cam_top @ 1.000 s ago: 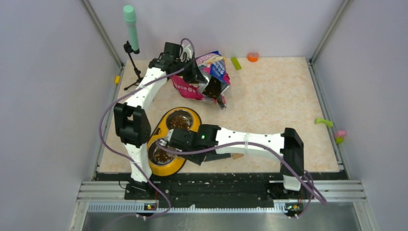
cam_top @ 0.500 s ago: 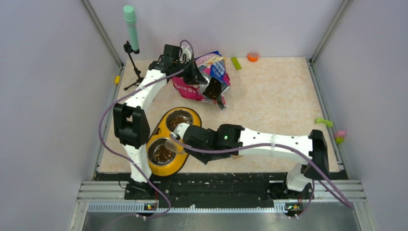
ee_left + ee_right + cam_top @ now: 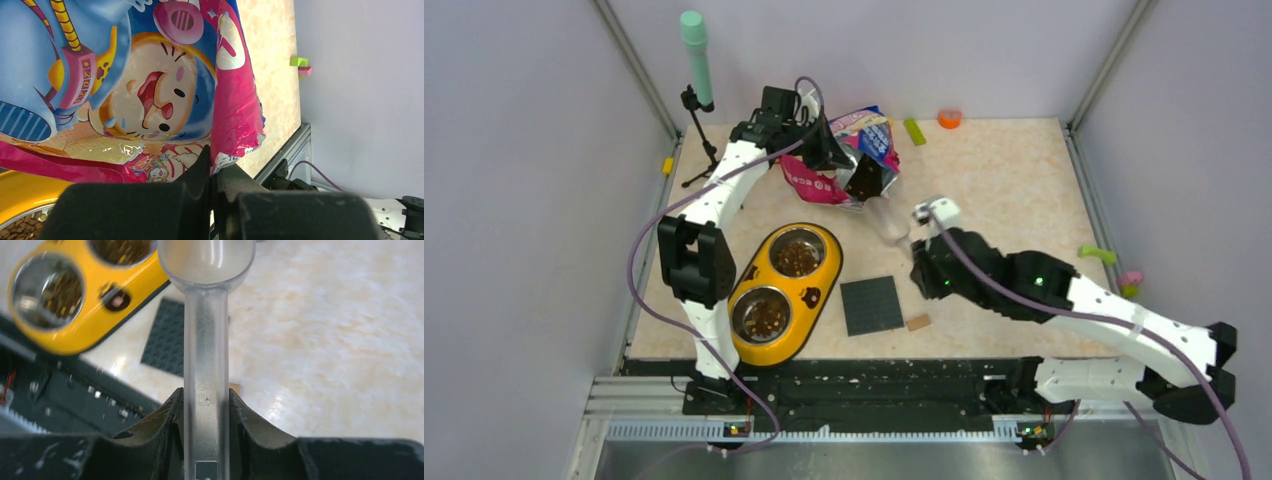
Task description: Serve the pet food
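1. Left arm (image 3: 724, 195): white shell links, black joint blocks.
2. Right arm (image 3: 1124, 318): same white-and-black build; small green light (image 3: 1036, 283) on a black joint.
3. Purple cable (image 3: 632, 272) looped along each arm.
4. Right gripper (image 3: 206, 400): matte black fingers (image 3: 255, 432), edges scuffed pale.

Small brown kibble (image 3: 797, 258) lies loose in both cups of the yellow feeder (image 3: 816, 285).

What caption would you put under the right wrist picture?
The right gripper holds a clear scoop by its handle; a yellow double bowl of kibble sits upper left.
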You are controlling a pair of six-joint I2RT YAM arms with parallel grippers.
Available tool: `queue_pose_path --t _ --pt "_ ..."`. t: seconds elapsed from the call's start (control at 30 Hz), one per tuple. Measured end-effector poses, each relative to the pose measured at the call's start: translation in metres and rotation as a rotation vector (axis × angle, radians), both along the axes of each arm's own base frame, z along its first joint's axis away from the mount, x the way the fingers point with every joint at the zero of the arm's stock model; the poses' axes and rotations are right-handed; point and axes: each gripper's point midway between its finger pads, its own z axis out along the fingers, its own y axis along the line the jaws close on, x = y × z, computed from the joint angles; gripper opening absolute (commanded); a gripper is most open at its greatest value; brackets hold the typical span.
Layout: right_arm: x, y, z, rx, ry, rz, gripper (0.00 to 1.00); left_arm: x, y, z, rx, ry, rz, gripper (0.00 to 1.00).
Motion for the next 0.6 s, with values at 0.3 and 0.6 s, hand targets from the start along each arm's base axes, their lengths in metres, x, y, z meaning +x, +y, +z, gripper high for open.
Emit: queue_pose_path --t 0.3,0.6 --pt "0.080 -0.133 -0.004 0.058 -0.011 -0.678 0.00 -0.001 0.001 0.000 0.011 0.002 0.002 0.00" --pt "0.127 -0.208 -0.075 0.079 0.074 -0.986 0.00 -0.005 0.004 -0.007 0.031 0.013 -0.002 0.00"
